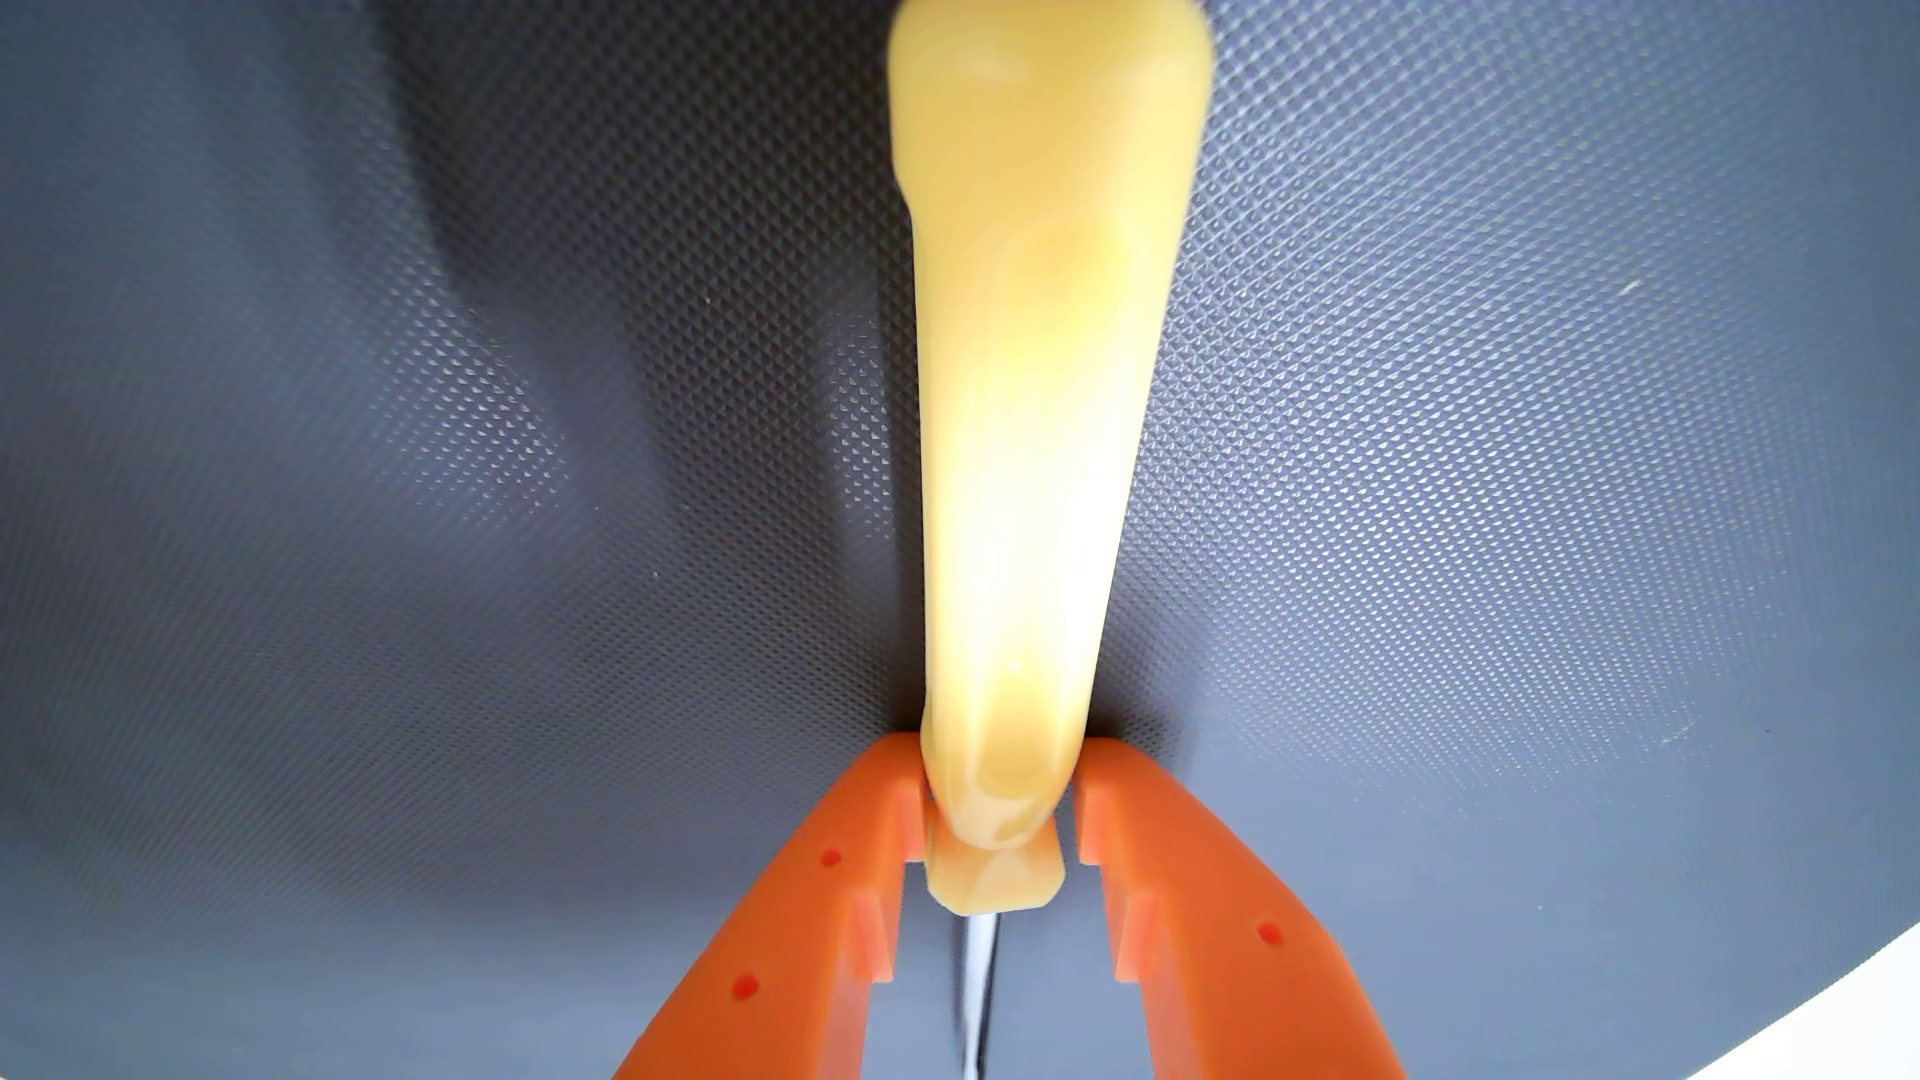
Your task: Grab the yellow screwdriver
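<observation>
In the wrist view the yellow screwdriver [1029, 436] runs from the top edge down the middle, its translucent handle large and blurred. The narrow end of the handle sits between my two orange fingers [821, 893], and the thin metal shaft continues below toward the bottom edge. My gripper [997, 774] is shut on the handle's narrow end, both fingertips pressing its sides. Only a faint shadow shows along the handle's left side, so I cannot tell whether the tool rests on the mat or hangs above it.
A dark grey textured mat [1507, 467] covers nearly the whole view. A pale surface [1870, 997] shows past the mat's curved edge at the bottom right corner.
</observation>
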Motion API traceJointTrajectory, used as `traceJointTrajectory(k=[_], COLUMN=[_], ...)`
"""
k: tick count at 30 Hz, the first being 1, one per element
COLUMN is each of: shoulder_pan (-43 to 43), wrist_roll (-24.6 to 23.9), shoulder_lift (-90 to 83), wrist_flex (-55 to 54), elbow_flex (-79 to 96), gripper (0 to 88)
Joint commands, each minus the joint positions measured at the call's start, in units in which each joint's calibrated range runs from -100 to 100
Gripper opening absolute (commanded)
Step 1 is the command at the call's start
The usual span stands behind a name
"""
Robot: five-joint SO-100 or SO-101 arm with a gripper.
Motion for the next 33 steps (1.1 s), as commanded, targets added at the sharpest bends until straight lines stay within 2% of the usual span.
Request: traceJointTrajectory(k=[1, 17, 23, 26, 30, 33], shoulder_pan=[0.14, 0.14, 0.14, 0.14, 0.14, 0.14], wrist_roll=[-0.21, -0.05, -0.16, -0.05, 0.21, 0.26], shoulder_lift=[-0.06, -0.14, -0.06, -0.06, 0.11, 0.20], wrist_flex=[0.10, 0.19, 1.06, 1.06, 0.28, -0.50], elbow_flex=[0.67, 0.76, 0.67, 0.67, 0.67, 0.85], gripper=[7.9, 8.4, 20.5, 18.1, 10.5, 8.9])
